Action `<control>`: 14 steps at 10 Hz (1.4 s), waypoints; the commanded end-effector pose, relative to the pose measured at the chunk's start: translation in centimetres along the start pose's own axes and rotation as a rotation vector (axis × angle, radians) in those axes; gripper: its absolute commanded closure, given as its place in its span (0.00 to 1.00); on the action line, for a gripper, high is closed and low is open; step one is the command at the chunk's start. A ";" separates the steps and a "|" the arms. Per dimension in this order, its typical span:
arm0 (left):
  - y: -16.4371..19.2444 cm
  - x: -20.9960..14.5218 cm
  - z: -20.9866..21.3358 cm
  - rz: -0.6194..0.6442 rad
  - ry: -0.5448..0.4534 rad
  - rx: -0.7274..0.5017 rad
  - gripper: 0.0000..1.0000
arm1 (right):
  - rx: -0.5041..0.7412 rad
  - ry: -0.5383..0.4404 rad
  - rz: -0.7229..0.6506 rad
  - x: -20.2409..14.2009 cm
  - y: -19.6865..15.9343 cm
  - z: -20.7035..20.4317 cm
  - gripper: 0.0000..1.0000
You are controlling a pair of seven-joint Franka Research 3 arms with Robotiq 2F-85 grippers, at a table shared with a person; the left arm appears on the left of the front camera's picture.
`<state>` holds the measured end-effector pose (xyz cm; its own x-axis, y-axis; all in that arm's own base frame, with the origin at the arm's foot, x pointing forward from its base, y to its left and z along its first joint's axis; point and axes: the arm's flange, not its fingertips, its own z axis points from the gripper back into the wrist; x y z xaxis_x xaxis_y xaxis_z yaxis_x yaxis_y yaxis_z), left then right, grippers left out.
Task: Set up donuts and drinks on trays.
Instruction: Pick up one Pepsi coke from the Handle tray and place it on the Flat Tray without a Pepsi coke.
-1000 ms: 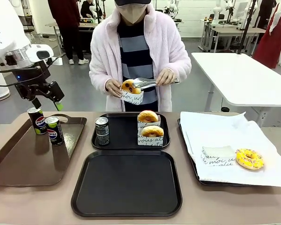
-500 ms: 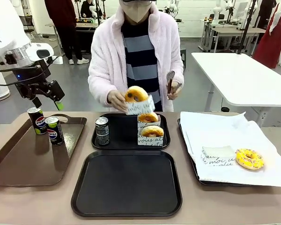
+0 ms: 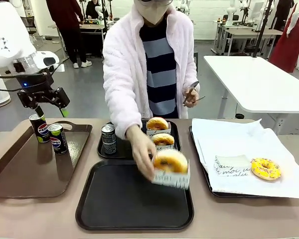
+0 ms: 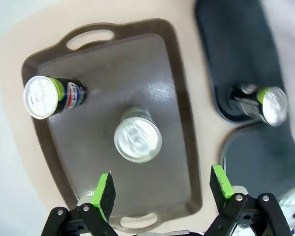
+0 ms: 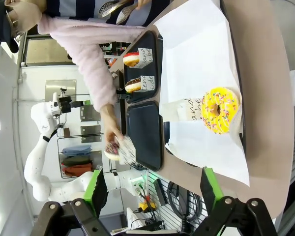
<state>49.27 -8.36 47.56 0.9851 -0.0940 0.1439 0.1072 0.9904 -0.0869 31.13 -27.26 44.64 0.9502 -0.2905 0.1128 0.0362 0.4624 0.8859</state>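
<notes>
My left gripper [image 3: 51, 112] hangs open above two drinks [image 3: 38, 128] [image 3: 57, 138] on the brown tray; in its wrist view the open gripper [image 4: 162, 189] looks down on the nearer can [image 4: 137, 140] and a second can [image 4: 51, 96]. A third can [image 3: 108, 139] stands on the far black tray [image 3: 102, 152] beside two sleeved donuts [image 3: 157, 124] [image 3: 162, 140]. The person's hand holds another sleeved donut [image 3: 170, 167] low over the near black tray [image 3: 134, 199]. My right gripper [image 5: 153, 187] is open and holds nothing, raised off to the side of the yellow donut [image 5: 219, 109].
The brown tray [image 3: 20, 174] with cut-out handles lies at the left. At the right a paper-lined tray [image 3: 209, 149] carries the yellow sprinkled donut [image 3: 265, 168] and an empty sleeve [image 3: 231, 165]. The person's other hand holds tongs [image 3: 192, 92] by their side.
The person has brought the sleeved donut from chest height down and forward over the near black tray, and drawn the tongs aside. My left arm has barely moved.
</notes>
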 end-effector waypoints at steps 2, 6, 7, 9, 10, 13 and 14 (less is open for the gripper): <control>-0.2 2.3 -2.1 0.144 0.025 0.065 0.00 | 0.012 -0.003 0.008 0.0 0.1 0.0 0.00; 0.1 3.5 -3.9 0.153 0.105 0.130 0.00 | 0.012 -0.003 0.008 0.0 0.1 0.0 0.00; 0.1 3.9 -4.3 0.135 0.128 0.141 0.00 | 0.012 -0.003 0.008 0.0 0.1 0.0 0.00; 0.5 3.2 -5.4 0.136 0.157 0.143 0.00 | 0.012 -0.003 0.008 0.0 0.1 0.0 0.00; 0.6 3.4 -5.8 0.134 0.164 0.145 0.00 | 0.012 -0.003 0.008 0.0 0.1 0.0 0.00; 1.0 3.2 -7.8 0.142 0.172 0.148 0.00 | 0.012 -0.003 0.008 0.0 0.1 0.0 0.00; 1.1 3.1 -8.2 0.143 0.174 0.149 0.00 | 0.012 -0.003 0.008 0.0 0.1 0.0 0.00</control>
<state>53.16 -8.63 40.16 0.9980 0.0370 -0.0509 -0.0359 0.9991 0.0217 31.14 -27.25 44.64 0.9503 -0.2902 0.1127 0.0361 0.4623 0.8860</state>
